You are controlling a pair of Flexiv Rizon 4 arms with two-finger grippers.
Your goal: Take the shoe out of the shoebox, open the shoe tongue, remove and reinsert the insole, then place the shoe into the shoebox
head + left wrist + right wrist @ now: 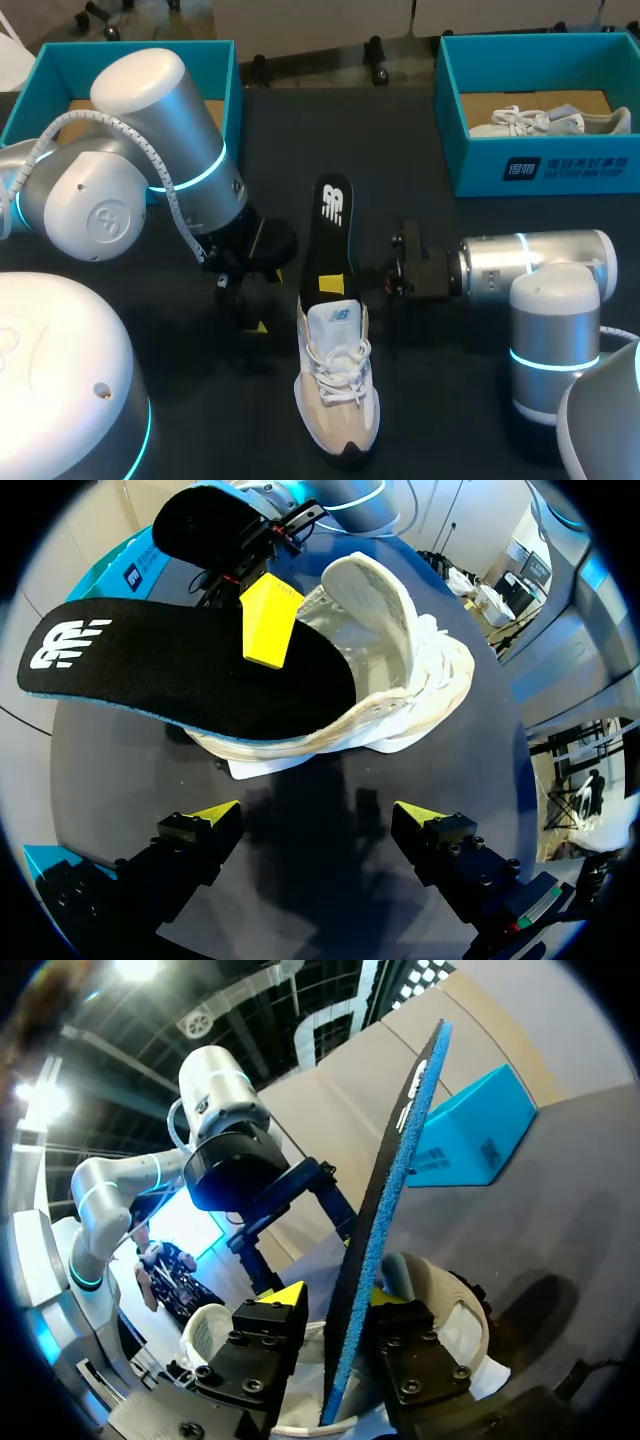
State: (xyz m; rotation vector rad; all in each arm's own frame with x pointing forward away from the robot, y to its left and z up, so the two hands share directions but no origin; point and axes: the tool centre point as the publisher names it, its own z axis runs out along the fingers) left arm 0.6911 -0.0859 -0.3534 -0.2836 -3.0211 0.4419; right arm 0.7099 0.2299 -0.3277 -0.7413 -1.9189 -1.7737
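Observation:
A white and beige shoe (338, 400) lies on the dark table with its toe toward me and its tongue (365, 595) lifted. A black insole (333, 225) with a blue underside sticks out of the shoe's opening, logo end away from the shoe and raised off the table. My right gripper (335, 283) comes in from the right and is shut on the insole (395, 1160), one yellow tip (268, 620) on its black face. My left gripper (320, 815) hangs open just left of the shoe (400, 690), holding nothing.
A teal shoebox (540, 170) at the back right holds another white shoe (545, 122). A second teal box (30, 90) stands at the back left behind my left arm (150, 150).

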